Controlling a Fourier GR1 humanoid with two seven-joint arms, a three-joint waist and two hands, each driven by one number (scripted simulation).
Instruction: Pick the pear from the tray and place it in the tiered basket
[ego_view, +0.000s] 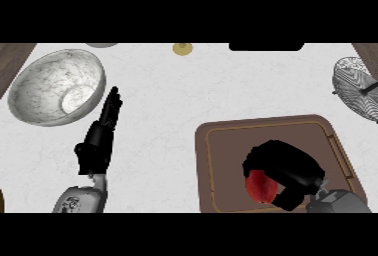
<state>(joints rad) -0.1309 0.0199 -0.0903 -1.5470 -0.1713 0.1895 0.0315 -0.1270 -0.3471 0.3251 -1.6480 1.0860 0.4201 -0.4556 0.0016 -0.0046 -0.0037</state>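
On the brown tray at the lower right of the head view, the right hand is curled over the pear. The fruit shows as a red patch under the black fingers, with most of its body hidden. The fingers and thumb wrap round it, so the hand is closed on the pear. Whether the pear rests on the tray's floor or is raised off it cannot be told from this angle. The grey right forearm enters from the lower right corner.

Well apart from the tray, at the right edge of the white marbled counter, stands the tiered basket, only partly in view.

At the left, the left hand is open with its fingers straight and pointing up the view, holding nothing. Just to the left of its fingers sits a large marbled bowl, close to the hand but apart from it. A small yellowish round object lies near the counter's far edge.
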